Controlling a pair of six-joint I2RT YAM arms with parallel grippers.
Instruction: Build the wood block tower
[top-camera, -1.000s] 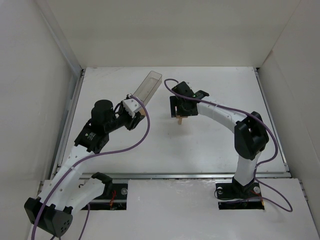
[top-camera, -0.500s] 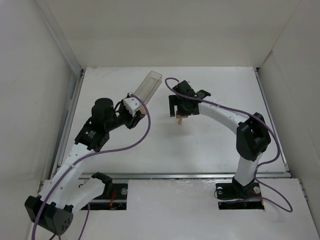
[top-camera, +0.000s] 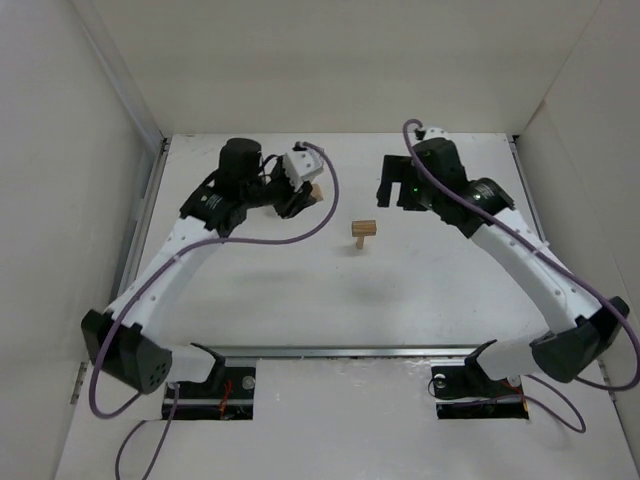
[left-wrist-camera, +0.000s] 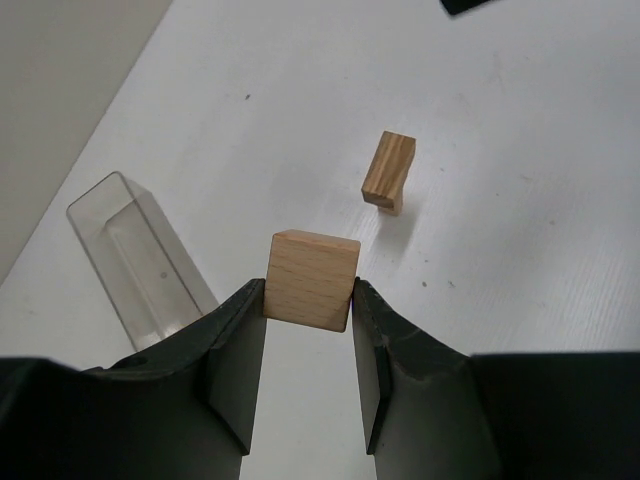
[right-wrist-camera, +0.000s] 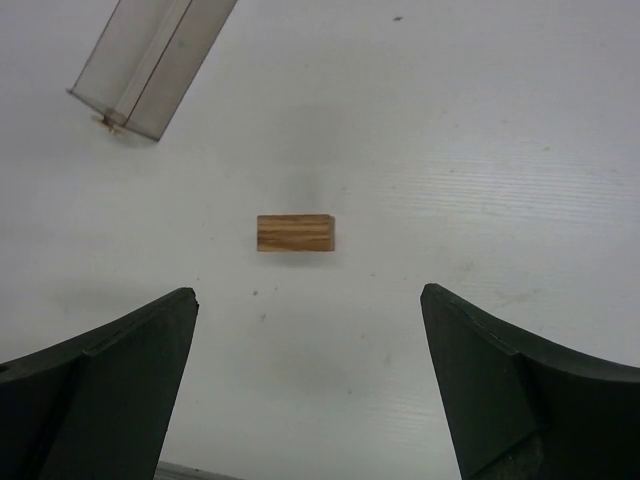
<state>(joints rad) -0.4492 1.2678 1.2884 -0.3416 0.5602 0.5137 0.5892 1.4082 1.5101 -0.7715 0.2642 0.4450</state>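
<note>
At the counter's middle stands the wood block tower (top-camera: 364, 232), just two blocks: one laid crosswise on an upright one. Nearer the far-left corner, the left hand (top-camera: 305, 197) grips a spare block (left-wrist-camera: 312, 279). The right hand (right-wrist-camera: 308, 293) hangs wide open, empty. Most of the stacking looks undone.

The clear box (left-wrist-camera: 140, 260) ends behind the left pincer (left-wrist-camera: 308, 300).

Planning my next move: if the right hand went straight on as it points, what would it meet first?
Probably the wood block tower, lying ahead within the spread of the open right hand, a little left of centre; how far is unclear.
</note>
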